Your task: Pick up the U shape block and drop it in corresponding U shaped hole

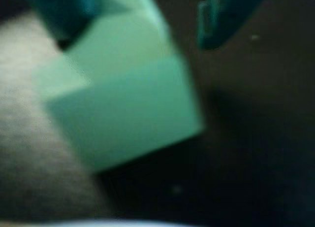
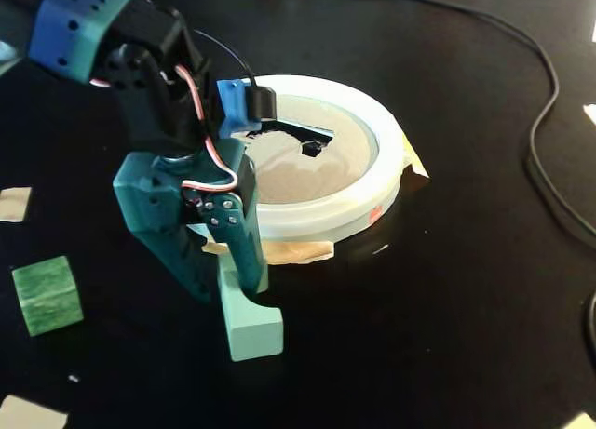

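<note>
Closing on the mint block (image 2: 244, 317), one teal finger of the claw (image 2: 223, 285) still clear of it, low over the black table (image 2: 447, 289) in the fixed view. The block lies flat on the table. At about 1 o'clock from it, the white-rimmed disc (image 2: 372, 201), its cutout (image 2: 312, 145) partly hidden behind the arm. At 9 o'clock, well apart, a darker green cube (image 2: 47, 295). Blurred in the wrist view, the block (image 1: 128, 99) filling the middle.

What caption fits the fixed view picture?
Gripper closes around the U shape block near the white-rimmed disc.
</note>
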### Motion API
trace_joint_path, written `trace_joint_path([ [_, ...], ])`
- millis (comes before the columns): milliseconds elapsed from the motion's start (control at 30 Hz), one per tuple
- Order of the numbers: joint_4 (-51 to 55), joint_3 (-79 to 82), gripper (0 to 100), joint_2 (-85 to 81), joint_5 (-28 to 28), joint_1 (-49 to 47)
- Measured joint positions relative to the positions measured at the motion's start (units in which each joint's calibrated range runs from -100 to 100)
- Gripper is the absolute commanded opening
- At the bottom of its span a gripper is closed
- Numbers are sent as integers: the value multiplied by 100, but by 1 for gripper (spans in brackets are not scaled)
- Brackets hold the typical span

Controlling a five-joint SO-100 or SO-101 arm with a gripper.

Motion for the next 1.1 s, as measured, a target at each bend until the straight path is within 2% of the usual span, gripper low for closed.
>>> trace_joint_path([
  [367,0,0,5,0,0,20],
  [700,310,0,4,-36,-132,639],
  [833,999,0,5,-669,-430,979],
  [967,2008,0,5,-1810,-996,929],
  [1100,3016,0,5,-2925,-2002,919],
])
